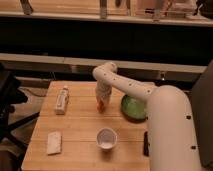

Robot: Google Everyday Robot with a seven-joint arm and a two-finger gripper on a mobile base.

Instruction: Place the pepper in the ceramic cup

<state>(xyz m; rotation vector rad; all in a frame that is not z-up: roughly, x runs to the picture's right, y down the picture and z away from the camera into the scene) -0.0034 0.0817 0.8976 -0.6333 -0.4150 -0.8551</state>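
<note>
Pepper (pixel 100 107) sits pinched in my gripper (pixel 102 103), low on the table (pixel 75 130), so I can carry it to the ceramic cup (pixel 106 138).

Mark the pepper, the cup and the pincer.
pepper (pixel 101 107): camera view, on its orange end.
cup (pixel 106 138): camera view, on its pale inside.
pincer (pixel 101 103): camera view, between its tips, shut on the pepper, beyond the cup.

End effector (pixel 102 102) apparently clamped on pepper (pixel 101 106), apart from ceramic cup (pixel 106 138).
</note>
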